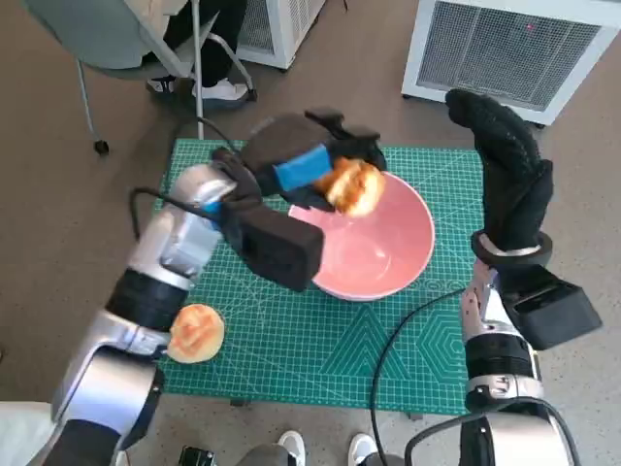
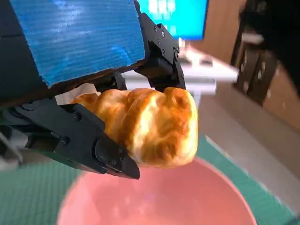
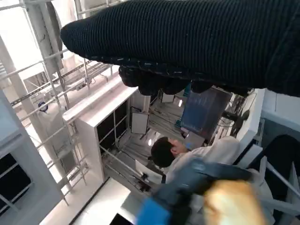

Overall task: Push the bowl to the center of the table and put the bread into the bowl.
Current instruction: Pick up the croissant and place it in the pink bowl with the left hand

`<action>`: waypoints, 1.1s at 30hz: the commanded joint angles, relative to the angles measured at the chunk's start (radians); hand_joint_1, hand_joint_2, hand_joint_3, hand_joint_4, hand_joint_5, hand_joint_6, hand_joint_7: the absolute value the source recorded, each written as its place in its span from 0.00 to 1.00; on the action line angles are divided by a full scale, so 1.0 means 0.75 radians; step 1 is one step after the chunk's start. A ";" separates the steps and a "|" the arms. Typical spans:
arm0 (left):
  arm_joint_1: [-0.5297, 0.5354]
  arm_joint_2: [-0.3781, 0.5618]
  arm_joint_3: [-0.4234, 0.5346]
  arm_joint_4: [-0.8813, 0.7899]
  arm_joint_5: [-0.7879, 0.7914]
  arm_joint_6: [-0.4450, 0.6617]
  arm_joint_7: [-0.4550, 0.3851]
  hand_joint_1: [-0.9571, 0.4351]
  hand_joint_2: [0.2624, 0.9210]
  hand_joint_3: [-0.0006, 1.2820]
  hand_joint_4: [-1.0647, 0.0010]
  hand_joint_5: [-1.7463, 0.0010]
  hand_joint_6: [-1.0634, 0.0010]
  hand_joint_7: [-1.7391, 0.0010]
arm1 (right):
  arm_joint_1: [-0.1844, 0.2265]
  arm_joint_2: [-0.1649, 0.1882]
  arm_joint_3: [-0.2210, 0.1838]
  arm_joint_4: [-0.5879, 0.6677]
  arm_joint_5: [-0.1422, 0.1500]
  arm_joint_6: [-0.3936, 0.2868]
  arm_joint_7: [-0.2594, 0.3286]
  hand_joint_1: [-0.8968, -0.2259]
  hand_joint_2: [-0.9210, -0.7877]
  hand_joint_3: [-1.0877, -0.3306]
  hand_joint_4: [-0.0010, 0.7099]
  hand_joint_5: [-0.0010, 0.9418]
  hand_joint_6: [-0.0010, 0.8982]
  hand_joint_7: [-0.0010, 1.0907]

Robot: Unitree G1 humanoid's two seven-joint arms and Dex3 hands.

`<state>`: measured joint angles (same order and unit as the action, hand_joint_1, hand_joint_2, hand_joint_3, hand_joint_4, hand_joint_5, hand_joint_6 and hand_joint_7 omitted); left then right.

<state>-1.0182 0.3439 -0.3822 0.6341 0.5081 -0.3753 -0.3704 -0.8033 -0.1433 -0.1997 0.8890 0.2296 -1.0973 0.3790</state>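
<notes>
Left hand [image 1: 309,167] grips a golden, crusty bread [image 1: 353,186] above the smooth pink bowl [image 1: 388,254], poised so a release should drop it inside. The bowl sits mid-mat on the counter [image 1: 320,359] (green, gridded). Right hand [image 1: 509,170], knitted, is raised clear, fingers extended, holding nothing. A second round bun [image 1: 197,333] lies beside the left forearm.
</notes>
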 commanded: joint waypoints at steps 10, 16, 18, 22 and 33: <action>-0.032 -0.074 -0.085 0.190 0.005 0.060 -0.152 0.64 0.88 0.09 0.74 0.69 0.77 0.61 | 0.056 -0.013 0.001 -0.034 -0.011 0.015 -0.016 0.47 0.00 0.41 0.51 0.00 0.19 0.35; -0.014 -0.032 -0.072 0.094 -0.047 0.136 -0.348 0.55 0.78 0.02 0.96 0.97 0.92 0.83 | 0.063 -0.018 0.002 -0.049 -0.020 0.020 -0.028 0.46 0.00 0.41 0.51 0.00 0.19 0.34; 0.007 -0.012 -0.054 0.031 -0.079 0.164 -0.414 0.53 0.77 0.01 0.98 0.98 0.94 0.85 | 0.065 -0.017 0.003 -0.056 -0.023 0.023 -0.033 0.46 0.00 0.41 0.51 0.00 0.19 0.34; 0.076 0.037 -0.007 -0.128 -0.154 0.218 -0.512 0.50 0.76 0.01 1.00 1.00 0.96 0.87 | 0.070 -0.015 0.008 -0.067 -0.032 0.026 -0.045 0.46 0.00 0.41 0.51 0.00 0.19 0.34; 0.373 0.285 0.204 -0.634 -0.334 0.206 -0.580 0.51 0.76 0.00 1.00 1.00 0.92 0.92 | 0.093 -0.001 0.020 -0.100 -0.055 0.026 -0.070 0.46 0.00 0.41 0.51 0.00 0.19 0.34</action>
<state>-0.8008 0.4890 -0.2805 0.2489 0.2944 -0.2104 -0.7909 -0.7636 -0.1508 -0.1901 0.8209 0.1933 -1.0876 0.3362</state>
